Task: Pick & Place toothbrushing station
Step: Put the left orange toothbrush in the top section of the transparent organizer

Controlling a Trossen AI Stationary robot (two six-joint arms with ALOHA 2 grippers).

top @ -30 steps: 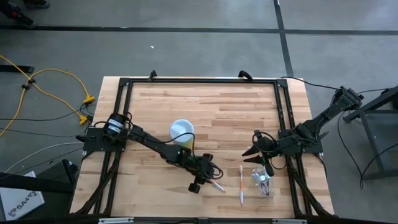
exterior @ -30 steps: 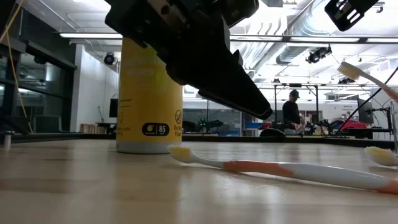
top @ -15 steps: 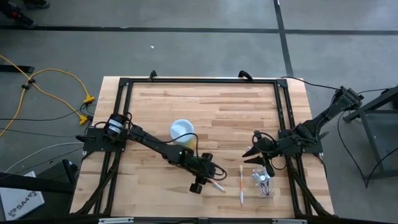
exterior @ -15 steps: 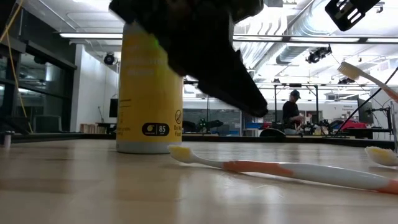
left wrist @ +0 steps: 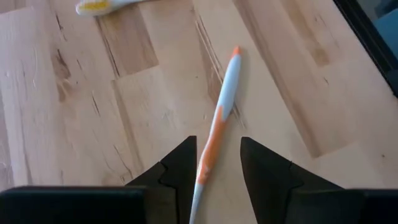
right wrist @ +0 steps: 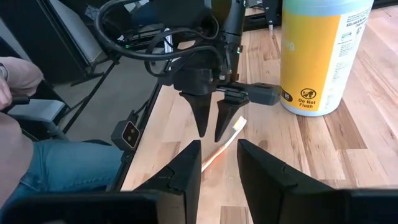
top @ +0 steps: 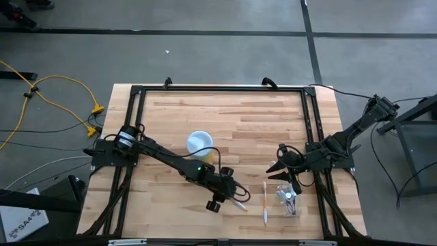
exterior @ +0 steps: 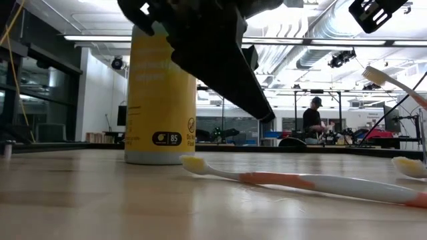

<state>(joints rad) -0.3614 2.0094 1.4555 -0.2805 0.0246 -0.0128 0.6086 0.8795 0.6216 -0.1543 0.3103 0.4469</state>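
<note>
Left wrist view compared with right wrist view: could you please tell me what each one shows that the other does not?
Only the left wrist view shows a second toothbrush head at the picture's edge. Only the right wrist view shows the yellow canister, a seated person's leg beside the table, and the open right tool. Both show the wooden table and the orange-and-white toothbrush lying on it, with the open left tool above it.
</note>
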